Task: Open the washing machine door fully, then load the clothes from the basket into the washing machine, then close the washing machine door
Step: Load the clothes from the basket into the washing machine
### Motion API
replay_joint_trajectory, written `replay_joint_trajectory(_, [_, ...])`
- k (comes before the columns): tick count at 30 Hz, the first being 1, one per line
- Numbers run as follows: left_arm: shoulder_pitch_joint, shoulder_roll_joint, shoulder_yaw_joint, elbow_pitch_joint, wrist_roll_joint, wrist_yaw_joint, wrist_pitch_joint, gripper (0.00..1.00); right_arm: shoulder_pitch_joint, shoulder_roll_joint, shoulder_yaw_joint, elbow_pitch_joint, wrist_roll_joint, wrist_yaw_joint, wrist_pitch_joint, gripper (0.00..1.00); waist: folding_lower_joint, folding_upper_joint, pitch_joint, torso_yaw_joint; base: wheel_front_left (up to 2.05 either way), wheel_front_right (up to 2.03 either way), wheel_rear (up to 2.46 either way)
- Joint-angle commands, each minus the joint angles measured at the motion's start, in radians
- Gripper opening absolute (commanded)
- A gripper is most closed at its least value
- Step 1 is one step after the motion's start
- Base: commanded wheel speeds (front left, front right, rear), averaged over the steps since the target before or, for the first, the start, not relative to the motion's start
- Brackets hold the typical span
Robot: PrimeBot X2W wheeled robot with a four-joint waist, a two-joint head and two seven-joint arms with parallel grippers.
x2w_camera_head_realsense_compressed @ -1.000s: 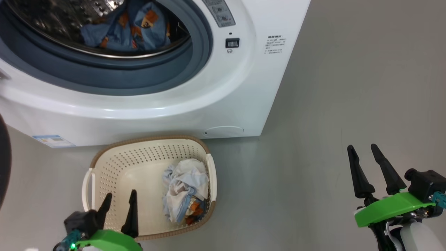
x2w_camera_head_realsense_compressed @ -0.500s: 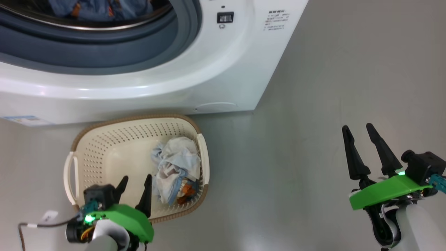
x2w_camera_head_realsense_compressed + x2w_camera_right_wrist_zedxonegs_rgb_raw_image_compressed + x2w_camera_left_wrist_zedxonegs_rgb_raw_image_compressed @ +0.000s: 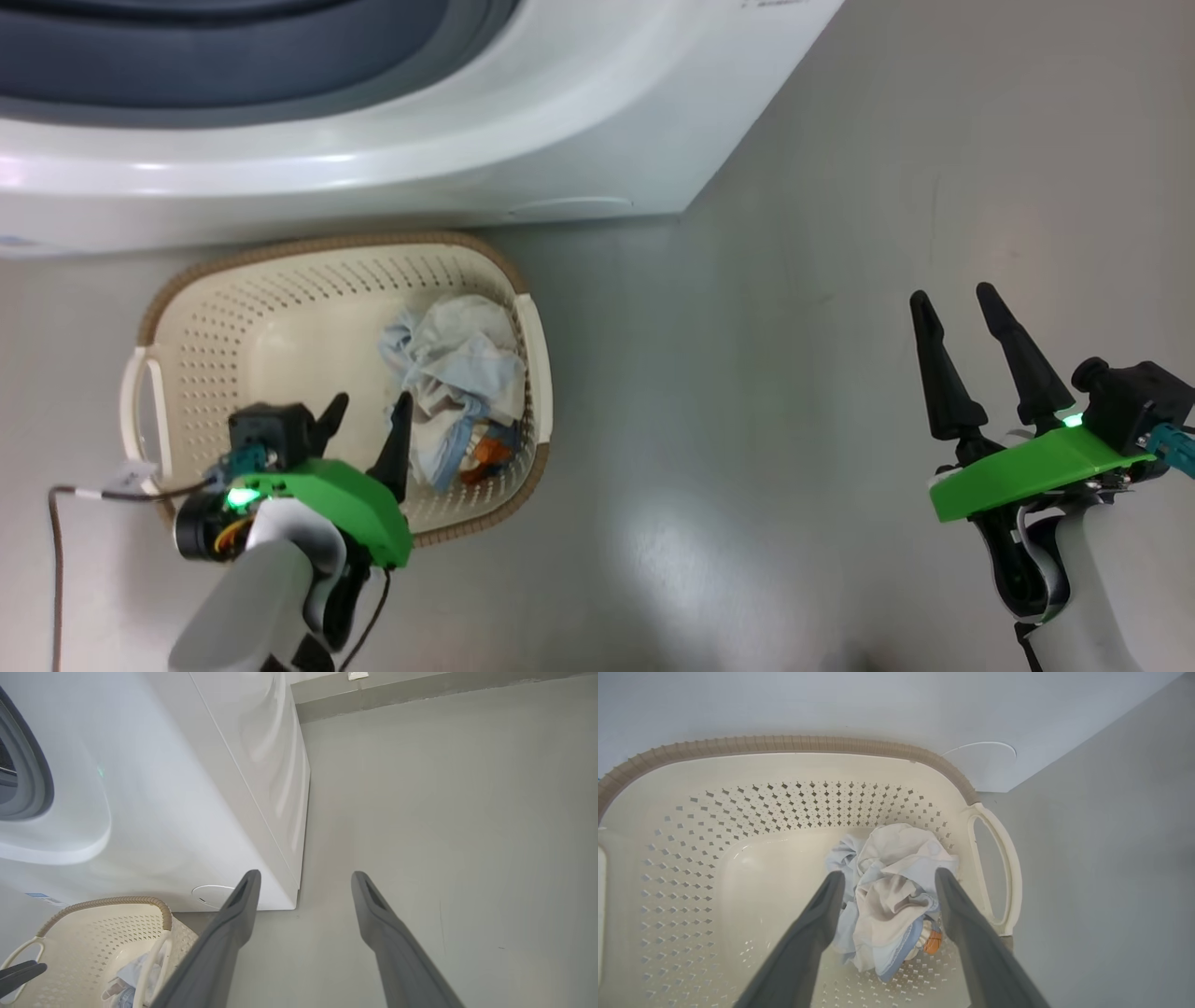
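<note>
L jaws spread over clothes (image 3: 887, 891) in basket (image 3: 784, 744), R jaws spread; washer (image 3: 467, 140) mostly cropped.

Spread fingers (image 3: 817, 924) flanking crumpled clothes (image 3: 887, 891), inside cream basket (image 3: 784, 744), washing machine (image 3: 831, 704) behind

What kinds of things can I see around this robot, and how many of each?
washing machine: 1
basket: 1
bundle of clothes in the basket: 1 (how many garments it holds cannot be told)
grippers: 2, the left gripper over the basket and the right gripper over the floor, both open
Total: 5
</note>
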Motion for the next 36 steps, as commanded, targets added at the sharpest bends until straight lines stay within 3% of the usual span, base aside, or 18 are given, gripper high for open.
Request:
replay_joint_trajectory(1, [-0.014,0.033,0.01,0.003,-0.017,-0.002,-0.006,1.0,0.001,-0.008,0.026,-0.014,-0.006,0.003,-0.005,1.0,0.0,0.0,0.045,0.003,0.0,0.0,0.0])
replay_joint_trajectory(26, [-0.218,0.098,-0.351,0.096,-0.304,-0.002,-0.006,1.0,-0.063,-0.004,0.032,-0.042,-0.011,0.003,-0.005,1.0,0.0,0.0,0.214,-0.028,0.0,0.0,0.0])
replay_joint_trajectory(36, [-0.265,0.123,-0.448,0.105,-0.384,-0.002,-0.006,1.0,-0.066,0.001,0.032,-0.052,-0.014,0.003,-0.005,1.0,0.0,0.0,0.246,-0.047,0.0,0.0,0.0])
